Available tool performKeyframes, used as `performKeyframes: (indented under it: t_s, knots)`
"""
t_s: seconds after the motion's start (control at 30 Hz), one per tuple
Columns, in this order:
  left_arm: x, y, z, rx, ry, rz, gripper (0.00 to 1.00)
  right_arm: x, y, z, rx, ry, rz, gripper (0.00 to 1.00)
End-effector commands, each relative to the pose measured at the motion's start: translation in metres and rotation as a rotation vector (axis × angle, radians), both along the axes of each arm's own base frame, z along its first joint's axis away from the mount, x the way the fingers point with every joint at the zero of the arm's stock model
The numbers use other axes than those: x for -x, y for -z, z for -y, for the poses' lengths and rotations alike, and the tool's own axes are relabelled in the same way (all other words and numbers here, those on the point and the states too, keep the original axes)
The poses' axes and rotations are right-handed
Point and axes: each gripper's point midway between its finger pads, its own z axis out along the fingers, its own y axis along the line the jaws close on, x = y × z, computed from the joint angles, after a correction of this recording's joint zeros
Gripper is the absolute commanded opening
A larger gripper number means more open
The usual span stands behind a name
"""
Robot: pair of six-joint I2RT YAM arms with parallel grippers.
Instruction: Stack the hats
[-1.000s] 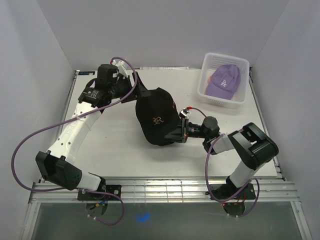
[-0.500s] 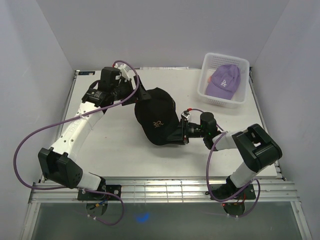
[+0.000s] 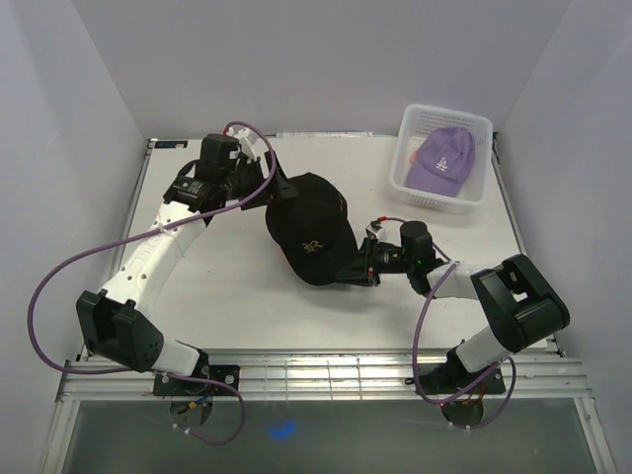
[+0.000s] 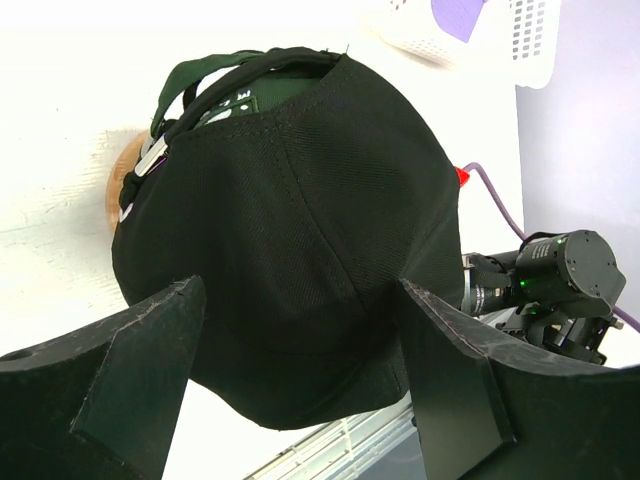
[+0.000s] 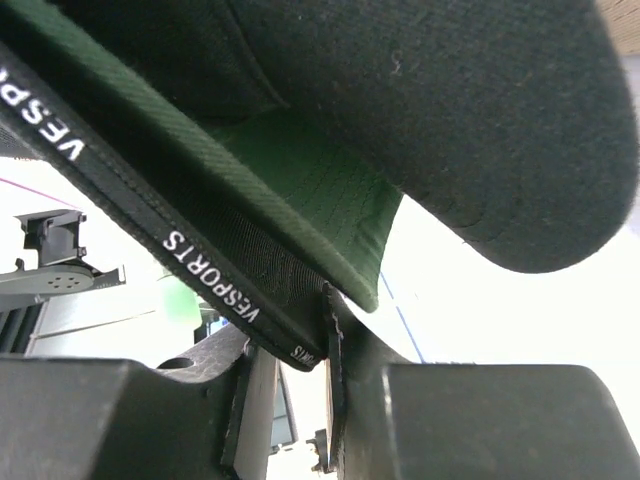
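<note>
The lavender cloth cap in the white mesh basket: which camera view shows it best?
Top external: the lavender cloth cap lies whole in the white plastic mesh basket, logo visible. Left wrist catches only a purple sliver at its top edge. Right wrist shows none of it.

A white mesh basket (image 3: pixel 434 200) sits at the table's (image 3: pixel 227 296) far right corner; a wooden stand (image 4: pixel 112 195) (only a sliver shows) stands mid-table.

White tbl (image 3: pixel 237 291); pale lilac walls (image 3: pixel 326 59)
</note>
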Motion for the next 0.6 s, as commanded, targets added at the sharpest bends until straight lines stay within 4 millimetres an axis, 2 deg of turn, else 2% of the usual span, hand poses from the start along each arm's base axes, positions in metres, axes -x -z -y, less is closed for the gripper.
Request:
performKeyframes:
  t_s: [0.0,0.03,0.33,0.43,0.57]
  knots:
    - [-0.002,0.000,-0.002,-0.014,-0.005,0.018,0.86,-0.013,0.009,0.004,0.048,0.052,-0.005,0.11]
    - [-0.002,0.000,-0.002,-0.014,-0.005,0.018,0.86,-0.014,0.013,0.004,0.062,0.055,-0.016,0.08]
    - [-0.003,0.000,-0.003,-0.021,-0.006,0.022,0.86,-0.022,0.045,0.015,0.158,0.094,-0.094,0.08]
    - [-0.004,-0.002,-0.005,-0.031,-0.011,0.034,0.86,-0.029,0.048,0.023,0.162,0.113,-0.104,0.08]
    - [-0.006,0.001,-0.005,-0.038,-0.011,0.024,0.86,-0.036,0.048,0.023,0.202,0.104,-0.102,0.08]
